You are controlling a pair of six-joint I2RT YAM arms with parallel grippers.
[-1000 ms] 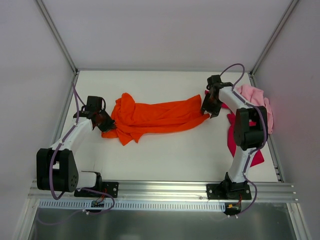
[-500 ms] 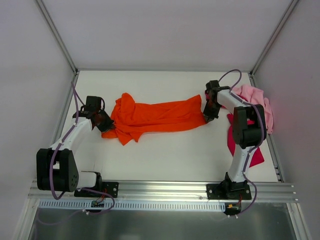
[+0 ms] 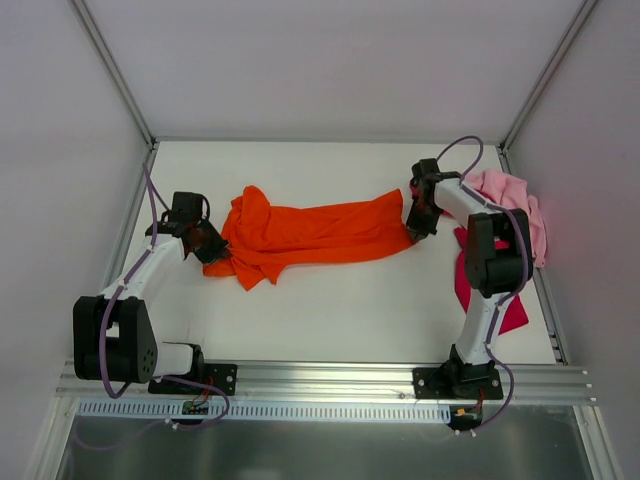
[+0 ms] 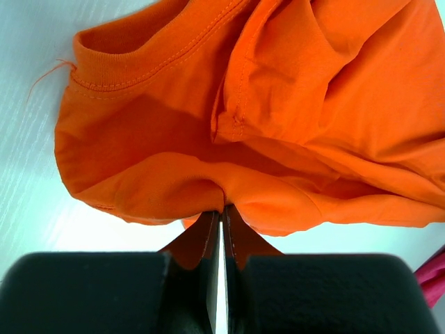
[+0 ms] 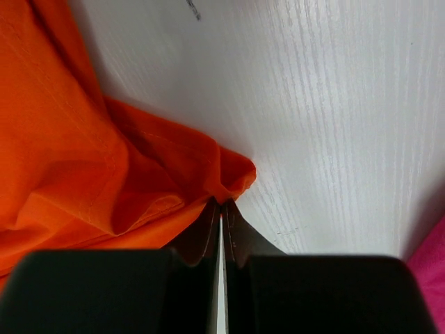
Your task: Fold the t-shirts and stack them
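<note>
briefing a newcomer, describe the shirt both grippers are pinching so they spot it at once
On the white table, the orange t-shirt stretches between the arms, left gripper and right gripper each pinching an end. Its neighbours, the pink t-shirt and magenta t-shirt, are bunched at the right edge.

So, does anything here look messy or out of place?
Yes. The orange t-shirt lies twisted and bunched, pinched at either end by the left gripper and right gripper. The pink t-shirt and magenta t-shirt sit crumpled at the table's right edge. A loose thread sticks out at the orange neckline.
</note>
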